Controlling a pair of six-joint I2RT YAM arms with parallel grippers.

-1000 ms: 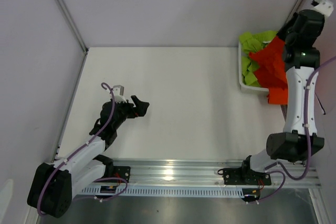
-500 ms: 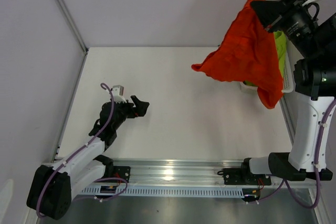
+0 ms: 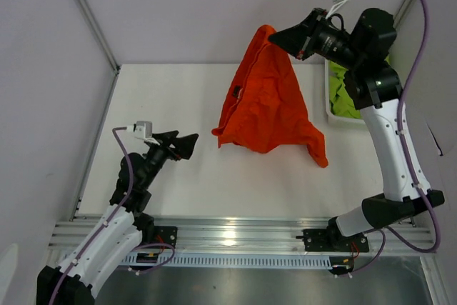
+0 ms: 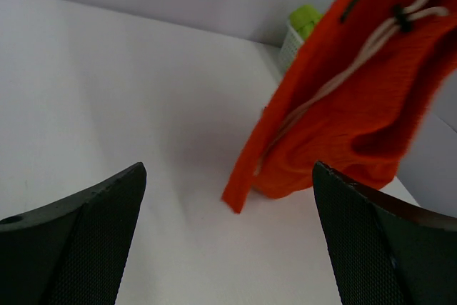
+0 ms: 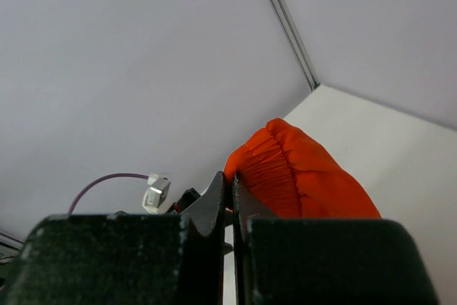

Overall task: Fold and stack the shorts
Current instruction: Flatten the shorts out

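The orange-red shorts [image 3: 265,101] hang from my right gripper [image 3: 275,36], which is shut on their waistband high above the table's middle; their lower edge hangs clear of the table. In the right wrist view the gathered waistband [image 5: 285,169] sits between the closed jaws of the gripper [image 5: 232,183]. In the left wrist view the shorts [image 4: 364,105] hang ahead with the white drawstring [image 4: 371,41] showing. The lime green shorts [image 3: 346,94] lie in the white basket [image 3: 330,113] at the back right. My left gripper [image 3: 182,145] is open and empty at the table's left, apart from the shorts.
The white table [image 3: 178,98] has side walls at left and back. A metal rail [image 3: 235,233] runs along the near edge. The basket's corner and green fabric [image 4: 303,19] show far ahead in the left wrist view.
My right gripper has swung left from over the basket with the orange-red shorts, so they now hang over the table's middle. My left arm has lifted and turned toward them.
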